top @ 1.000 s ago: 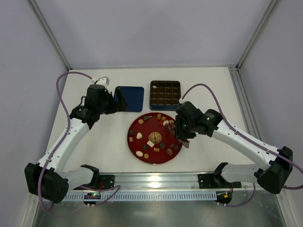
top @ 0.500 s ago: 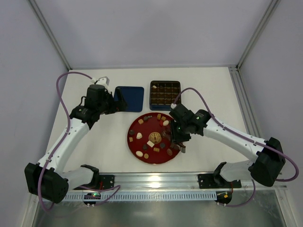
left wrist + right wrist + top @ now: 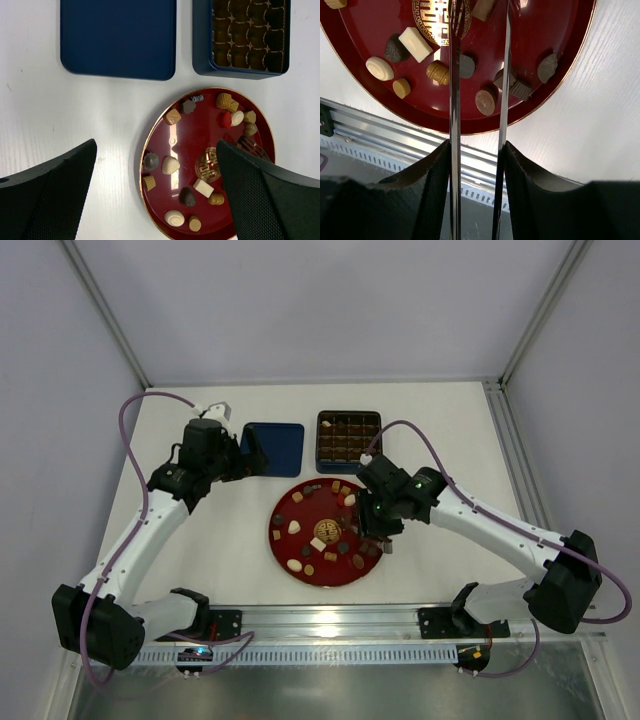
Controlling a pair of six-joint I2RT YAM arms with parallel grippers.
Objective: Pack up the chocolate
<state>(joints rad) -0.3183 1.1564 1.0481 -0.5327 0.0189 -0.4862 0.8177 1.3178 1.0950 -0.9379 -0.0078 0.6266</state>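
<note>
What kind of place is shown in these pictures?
Probably a robot test cell, not a home or shop: two arms bolted to an aluminium rail, plain grey walls around a white table, and only a red plate and blue tin.
</note>
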